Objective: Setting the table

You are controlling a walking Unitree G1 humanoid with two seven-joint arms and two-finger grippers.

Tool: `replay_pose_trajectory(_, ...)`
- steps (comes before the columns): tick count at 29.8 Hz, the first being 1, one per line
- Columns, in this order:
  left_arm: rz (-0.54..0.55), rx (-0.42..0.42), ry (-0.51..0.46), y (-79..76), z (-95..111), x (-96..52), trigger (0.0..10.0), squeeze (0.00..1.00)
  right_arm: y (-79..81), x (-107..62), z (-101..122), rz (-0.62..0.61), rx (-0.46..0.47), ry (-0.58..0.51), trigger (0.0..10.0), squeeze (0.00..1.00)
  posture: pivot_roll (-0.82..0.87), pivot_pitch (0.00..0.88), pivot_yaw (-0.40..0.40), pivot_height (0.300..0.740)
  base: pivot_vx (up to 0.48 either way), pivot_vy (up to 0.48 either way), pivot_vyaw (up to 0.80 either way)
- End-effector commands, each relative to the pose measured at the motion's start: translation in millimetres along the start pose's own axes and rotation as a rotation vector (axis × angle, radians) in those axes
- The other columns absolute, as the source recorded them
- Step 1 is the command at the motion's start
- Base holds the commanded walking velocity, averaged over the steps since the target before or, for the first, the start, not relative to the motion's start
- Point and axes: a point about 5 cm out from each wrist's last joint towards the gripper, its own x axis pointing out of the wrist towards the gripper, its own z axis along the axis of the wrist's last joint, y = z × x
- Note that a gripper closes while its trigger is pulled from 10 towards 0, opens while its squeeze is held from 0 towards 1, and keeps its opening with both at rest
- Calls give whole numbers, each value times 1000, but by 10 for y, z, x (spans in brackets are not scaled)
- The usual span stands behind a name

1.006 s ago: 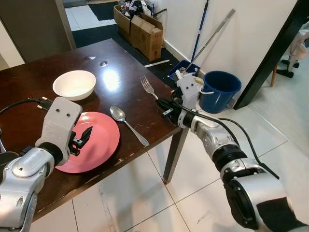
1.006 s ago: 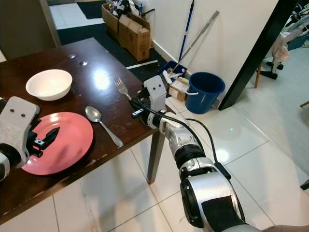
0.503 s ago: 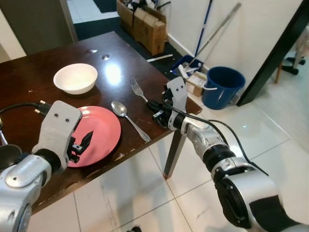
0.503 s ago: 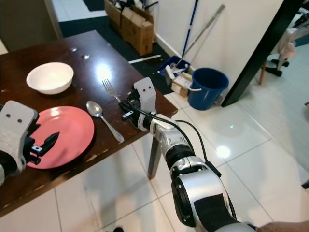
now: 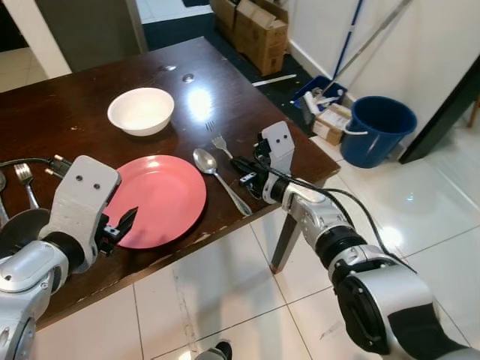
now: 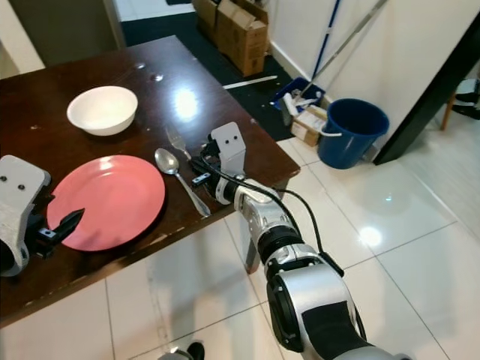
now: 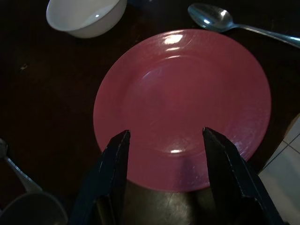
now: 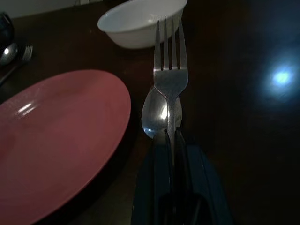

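1. Since a second ago, the right gripper [image 5: 241, 169] has carried the silver metal fork [image 8: 170, 75] in from the table's right edge toward the place setting; the whole view has also shifted, so the head camera has moved too.
2. Its black fingers are clamped on the fork's handle, tines pointing away toward the white ceramic bowl [image 5: 140, 111]. The fork hangs just above the table, directly over the bowl end of the silver metal spoon [image 5: 220, 178].
3. The spoon lies on the dark wooden table [image 5: 75, 112] just beside the round pink plate [image 5: 157, 199], on the robot's right of it.
4. The left gripper [image 7: 166, 154] hovers at the plate's near rim, fingers spread apart and holding nothing.
5. To place the fork well, it probably needs shifting sideways so it clears the spoon, then lowering flat and parallel to it, handle toward the table's near edge.
6. Releasing only once the handle rests on the wood should prevent bouncing or knocking the spoon askew.
7. More cutlery [image 5: 25, 180] lies at the table's left side.
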Motion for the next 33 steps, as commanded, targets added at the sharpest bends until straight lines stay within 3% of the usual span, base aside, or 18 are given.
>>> replay_pose_trajectory(1,-13,0,10,0,-3,-17,10000,0,-14,-36,-93,-20,-1,27,10000,0,384,203,133,740,0,0,0)
replay_pose_trajectory(11,-38,-12,10,-44,-1,57,10000,0,-220,-181,-141,-110,-31,52,10000,0,338,188,143,740,0,0,0)
replay_pose_trajectory(21,-49,-20,-5,-67,22,105,10000,0,-177,-198,-216,-69,-33,66,10000,0,327,181,140,740,0,0,0)
replay_pose_trajectory(22,-48,-21,-5,-66,22,105,10000,0,-169,-192,-213,-64,-35,66,10000,71,327,181,140,740,0,0,0)
replay_pose_trajectory(23,-47,-21,-5,-66,21,103,10000,0,-164,-187,-208,-62,-37,65,10000,71,331,183,137,740,0,0,0)
replay_pose_trajectory(24,-46,-22,-5,-66,20,99,10000,0,-162,-181,-199,-61,-39,64,10000,1000,332,183,135,740,0,0,0)
replay_pose_trajectory(33,-46,-30,-8,-87,19,124,10000,0,-209,-172,-96,-72,-64,42,10000,1000,316,183,131,740,0,0,0)
